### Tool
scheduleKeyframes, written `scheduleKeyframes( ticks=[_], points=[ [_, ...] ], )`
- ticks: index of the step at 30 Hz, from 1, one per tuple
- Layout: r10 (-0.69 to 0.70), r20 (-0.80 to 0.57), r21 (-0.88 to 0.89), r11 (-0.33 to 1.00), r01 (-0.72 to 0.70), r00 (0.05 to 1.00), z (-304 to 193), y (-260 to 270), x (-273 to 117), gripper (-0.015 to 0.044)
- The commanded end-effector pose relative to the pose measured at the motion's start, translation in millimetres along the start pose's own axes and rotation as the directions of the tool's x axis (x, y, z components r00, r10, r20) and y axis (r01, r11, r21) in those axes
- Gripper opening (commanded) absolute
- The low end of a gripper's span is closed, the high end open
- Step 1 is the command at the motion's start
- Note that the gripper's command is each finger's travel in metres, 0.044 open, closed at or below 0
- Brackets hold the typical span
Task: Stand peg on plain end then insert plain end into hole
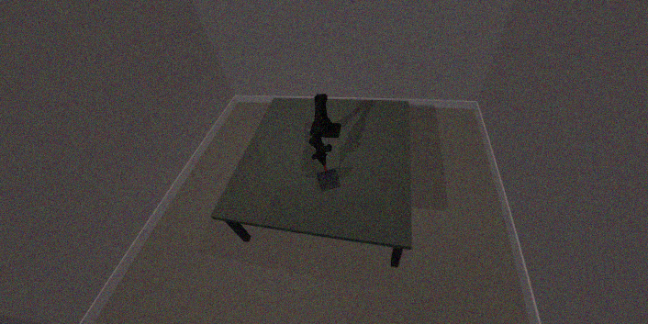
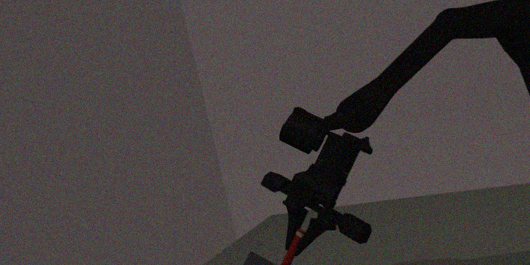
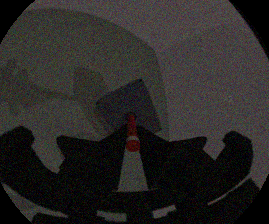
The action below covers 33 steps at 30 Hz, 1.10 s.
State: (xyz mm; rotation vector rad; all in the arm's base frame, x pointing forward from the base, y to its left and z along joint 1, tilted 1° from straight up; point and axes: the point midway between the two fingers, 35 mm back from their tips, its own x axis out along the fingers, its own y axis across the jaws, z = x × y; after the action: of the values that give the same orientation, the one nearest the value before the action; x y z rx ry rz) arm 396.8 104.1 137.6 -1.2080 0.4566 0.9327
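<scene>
The red peg [image 1: 325, 169] [image 2: 290, 255] [image 3: 132, 146] is tilted, with its white band near the upper end. My gripper [image 2: 293, 248] [image 3: 132, 127] is shut on the peg below the band, and the plain end points down at the sloped panel. The panel [image 1: 329, 182] [image 2: 256, 260] [image 3: 141, 97] is dark blue-grey; only its top corner shows in the exterior view. In the wrist view the plain end meets the dark spot of the hole in the panel's face. The frames do not show clearly whether it is inside the hole or only at its mouth.
The green table [image 1: 284, 197] [image 2: 432, 221] carries the arm and the panel. The arm [image 1: 321, 115] [image 2: 405, 64] reaches toward the panel from the table's far side in the top view. Shadows of the arm and panel lie on the table. The picture is dark and grainy.
</scene>
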Motion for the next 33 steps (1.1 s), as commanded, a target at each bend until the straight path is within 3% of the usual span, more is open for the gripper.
scheduleKeyframes(
  ticks=[1, 33],
  points=[
    [-0.002, -0.001, 0.001, 1.0, 0.002, 1.0, 0, -1, 3, 0.0],
    [-0.003, 0.0, 0.001, 1.0, 0.003, 1.0, -1, -2, 24, 0.0]
  ],
)
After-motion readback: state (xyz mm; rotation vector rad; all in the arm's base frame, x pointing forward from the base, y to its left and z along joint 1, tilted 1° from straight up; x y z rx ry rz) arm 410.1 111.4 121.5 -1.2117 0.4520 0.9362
